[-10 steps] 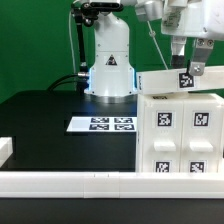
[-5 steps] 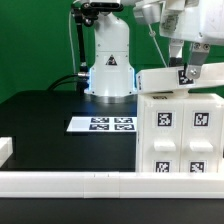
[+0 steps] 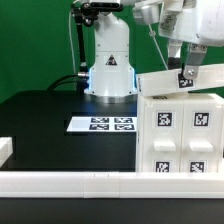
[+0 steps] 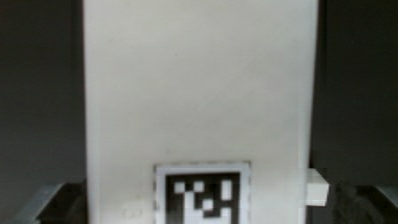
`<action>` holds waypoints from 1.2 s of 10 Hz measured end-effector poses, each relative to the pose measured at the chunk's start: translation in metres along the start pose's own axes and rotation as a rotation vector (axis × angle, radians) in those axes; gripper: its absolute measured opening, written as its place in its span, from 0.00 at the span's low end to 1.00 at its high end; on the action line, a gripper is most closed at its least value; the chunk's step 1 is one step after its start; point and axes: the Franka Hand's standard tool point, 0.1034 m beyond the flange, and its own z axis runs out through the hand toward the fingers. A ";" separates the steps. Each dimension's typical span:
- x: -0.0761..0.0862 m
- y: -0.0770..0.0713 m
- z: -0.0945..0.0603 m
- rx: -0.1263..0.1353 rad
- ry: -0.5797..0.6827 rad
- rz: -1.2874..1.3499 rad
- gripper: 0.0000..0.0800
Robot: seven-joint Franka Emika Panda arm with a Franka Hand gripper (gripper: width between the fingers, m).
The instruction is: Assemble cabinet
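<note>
The cabinet point(image 3: 180, 135) is the big white boxy body at the exterior view's right, its face carrying several square tags. Just above its top hangs a long white panel point(image 3: 160, 82), slightly tilted, with one tag near its middle. My gripper point(image 3: 187, 75) comes down from above and is shut on that panel near the tag. In the wrist view the panel point(image 4: 196, 90) fills the middle, its tag point(image 4: 208, 195) sits between my jaws, and my gripper point(image 4: 205, 205) has a dark finger on each long edge.
The marker board point(image 3: 102, 124) lies flat on the black table to the left of the cabinet. A white rail point(image 3: 70, 183) runs along the front edge, with a small white block point(image 3: 5, 150) at the far left. The arm's white base point(image 3: 108, 65) stands behind.
The panel has tilted a little, its left end dipping slightly toward the cabinet top. My gripper keeps the same hold.
</note>
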 end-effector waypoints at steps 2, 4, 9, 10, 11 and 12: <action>0.000 0.001 0.003 0.002 0.000 0.001 0.81; -0.001 0.001 0.003 0.002 0.000 0.015 0.69; 0.000 0.001 0.003 0.007 0.005 0.464 0.69; 0.000 0.002 0.002 0.015 0.013 0.600 0.69; 0.001 0.001 0.002 0.021 0.016 0.715 0.69; 0.002 -0.001 0.003 0.070 0.040 0.881 0.69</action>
